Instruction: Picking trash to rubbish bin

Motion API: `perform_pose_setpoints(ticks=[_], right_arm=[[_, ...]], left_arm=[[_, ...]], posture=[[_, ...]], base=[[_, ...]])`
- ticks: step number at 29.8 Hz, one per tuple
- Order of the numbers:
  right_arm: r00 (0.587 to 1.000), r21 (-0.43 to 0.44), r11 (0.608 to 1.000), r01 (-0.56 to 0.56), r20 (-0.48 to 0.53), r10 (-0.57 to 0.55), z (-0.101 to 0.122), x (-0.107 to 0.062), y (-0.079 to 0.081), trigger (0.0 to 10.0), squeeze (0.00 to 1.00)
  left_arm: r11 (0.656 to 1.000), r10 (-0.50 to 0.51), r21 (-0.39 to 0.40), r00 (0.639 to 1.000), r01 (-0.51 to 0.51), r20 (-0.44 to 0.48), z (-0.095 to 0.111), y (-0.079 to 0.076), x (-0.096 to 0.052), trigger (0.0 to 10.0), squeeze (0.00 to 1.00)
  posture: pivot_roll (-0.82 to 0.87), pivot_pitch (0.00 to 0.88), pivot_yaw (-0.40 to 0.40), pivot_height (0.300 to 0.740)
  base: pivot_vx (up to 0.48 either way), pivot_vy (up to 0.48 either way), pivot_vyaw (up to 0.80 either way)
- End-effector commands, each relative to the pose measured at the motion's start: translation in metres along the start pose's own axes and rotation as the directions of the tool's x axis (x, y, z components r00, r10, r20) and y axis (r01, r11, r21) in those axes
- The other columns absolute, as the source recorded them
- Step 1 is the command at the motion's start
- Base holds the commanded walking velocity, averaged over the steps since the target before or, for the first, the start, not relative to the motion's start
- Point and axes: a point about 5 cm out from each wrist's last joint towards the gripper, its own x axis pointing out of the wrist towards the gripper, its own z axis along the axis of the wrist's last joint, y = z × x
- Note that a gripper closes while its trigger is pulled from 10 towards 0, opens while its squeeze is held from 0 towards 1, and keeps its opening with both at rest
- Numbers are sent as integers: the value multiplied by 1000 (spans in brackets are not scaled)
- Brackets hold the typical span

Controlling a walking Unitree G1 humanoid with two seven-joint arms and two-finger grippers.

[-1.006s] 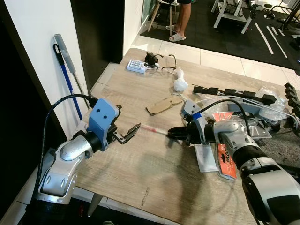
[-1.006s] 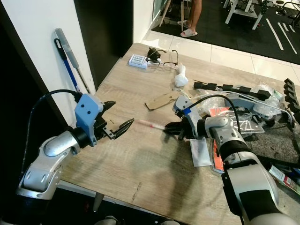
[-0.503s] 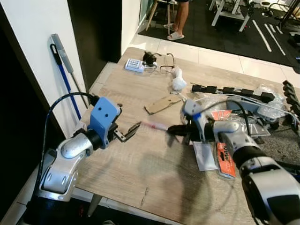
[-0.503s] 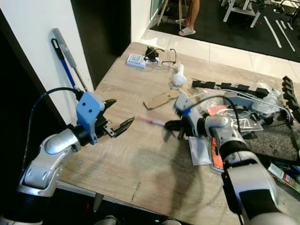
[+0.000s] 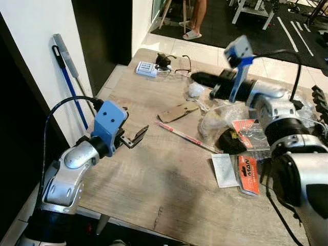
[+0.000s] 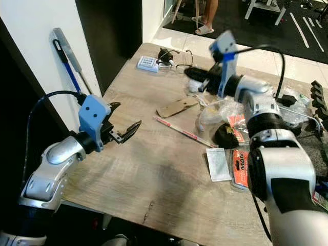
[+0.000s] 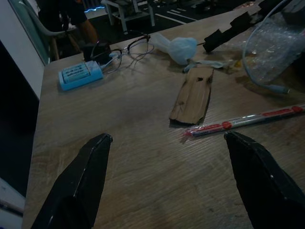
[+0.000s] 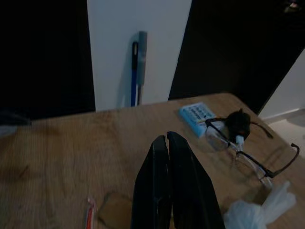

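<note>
Right pincer has lifted off the straw, now raised above the far table, fingers pressed together, empty. Straw lies flat beside the cardboard. Left pincer hovers spread nearby.

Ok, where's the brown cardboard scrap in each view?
Left eye: cardboard scrap mid-table, just beyond the red-striped stick.
Right eye: cardboard scrap mid-table too.
Left wrist: cardboard scrap beyond the open left hand.
Right wrist: dim, beside the shut right hand.
Shared landmark: blue pack at the far edge.
</note>
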Motion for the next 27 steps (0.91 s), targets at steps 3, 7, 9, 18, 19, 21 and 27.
perform_pose_setpoints(ticks=[3, 7, 9, 18, 19, 21, 27], right_arm=[[985, 0, 999, -49, -169, 48, -30, -6, 9, 9608, 0], [921, -2, 994, -109, -376, 100, -71, -15, 24, 10000, 1000], [913, 10, 993, -119, -392, 113, -77, -17, 27, 10000, 1000], [889, 67, 993, -97, -443, 117, -102, -24, 38, 10000, 1000], [887, 66, 993, -97, -447, 116, -102, -24, 39, 10000, 1000], [885, 68, 993, -98, -450, 118, -103, -24, 39, 10000, 1000], [868, 105, 986, -131, -468, 165, -111, -25, 46, 10000, 1000]], left_arm=[[1000, -8, 15, 1000, 8, -9, -2, -1, 0, 10000, 0], [1000, -8, 16, 1000, 8, -7, -2, -1, 1, 10000, 0], [1000, -9, 15, 1000, 9, -6, -1, -2, 1, 10000, 0], [998, -56, -14, 998, 56, 12, 0, -10, 1, 10000, 0], [998, -59, -15, 998, 59, 11, 0, -11, 1, 10000, 0], [998, -60, -15, 998, 60, 11, 0, -11, 1, 10000, 0], [997, -71, -20, 997, 71, 11, -1, -14, 2, 10000, 0]], posture=[[8, 157, -61, 740], [8, 161, -64, 740], [9, 161, -65, 740], [10, 165, -68, 740], [10, 165, -68, 740], [10, 165, -68, 740], [5, 169, -71, 740]], base=[[0, 0, 0], [0, 0, 0], [0, 0, 0], [0, 0, 0], [0, 0, 0], [0, 0, 0], [0, 0, 0]])
